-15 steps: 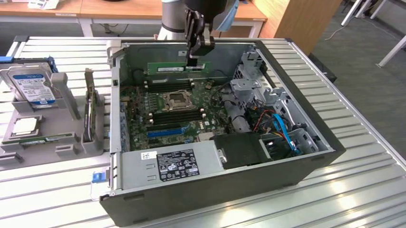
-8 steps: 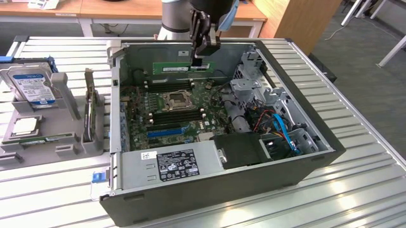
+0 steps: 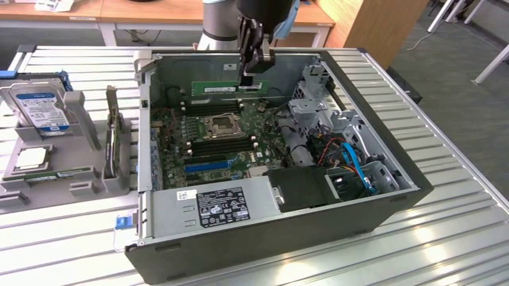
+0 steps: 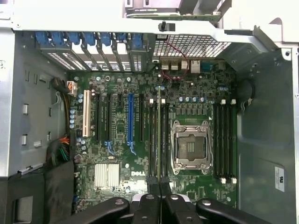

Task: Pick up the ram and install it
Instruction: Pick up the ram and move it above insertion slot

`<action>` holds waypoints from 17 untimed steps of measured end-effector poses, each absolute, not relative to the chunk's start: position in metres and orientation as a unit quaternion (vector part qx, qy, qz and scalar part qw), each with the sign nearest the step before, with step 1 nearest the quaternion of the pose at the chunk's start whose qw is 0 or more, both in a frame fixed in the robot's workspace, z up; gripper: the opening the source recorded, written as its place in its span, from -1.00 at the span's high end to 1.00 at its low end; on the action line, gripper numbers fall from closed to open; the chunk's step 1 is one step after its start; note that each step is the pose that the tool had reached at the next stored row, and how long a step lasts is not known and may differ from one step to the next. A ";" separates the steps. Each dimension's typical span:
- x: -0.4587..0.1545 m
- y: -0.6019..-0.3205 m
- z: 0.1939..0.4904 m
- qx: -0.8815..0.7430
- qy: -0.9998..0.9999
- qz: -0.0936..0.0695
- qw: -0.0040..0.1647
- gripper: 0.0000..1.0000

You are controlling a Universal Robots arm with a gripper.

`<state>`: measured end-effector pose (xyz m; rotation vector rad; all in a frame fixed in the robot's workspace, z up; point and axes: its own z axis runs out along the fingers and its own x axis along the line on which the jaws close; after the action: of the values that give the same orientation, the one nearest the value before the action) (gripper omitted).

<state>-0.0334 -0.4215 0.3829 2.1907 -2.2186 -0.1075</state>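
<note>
Even, cool room light from above fills the exterior view. The slatted metal table [image 3: 445, 238] throws back broad white glare (strongest toward the exterior view's right), while the case [image 3: 263, 250] walls shade its interior softly. In the wrist view the motherboard [image 4: 119, 140] is evenly lit, the case rim washes out near white, the ram [image 4: 159, 130] shows a pale lit edge, and the gripper [image 4: 159, 182] stands dark.
</note>
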 end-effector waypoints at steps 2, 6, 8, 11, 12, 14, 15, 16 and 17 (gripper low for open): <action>-0.033 -0.422 0.380 0.702 -0.711 -0.034 0.011 0.77; -0.033 -0.422 0.373 0.702 -0.711 -0.035 0.011 0.77; -0.033 -0.422 0.370 0.702 -0.711 -0.035 0.011 0.77; -0.033 -0.422 0.366 0.702 -0.711 -0.035 0.010 0.77; -0.033 -0.422 0.365 0.702 -0.711 -0.035 0.010 0.77; -0.033 -0.422 0.362 0.702 -0.711 -0.035 0.010 0.77; -0.033 -0.422 0.361 0.702 -0.711 -0.035 0.010 0.77; -0.033 -0.422 0.360 0.702 -0.711 -0.035 0.010 0.77; -0.033 -0.422 0.359 0.702 -0.711 -0.035 0.010 0.77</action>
<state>-0.0334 -0.4215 0.3587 2.1919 -2.2197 -0.1100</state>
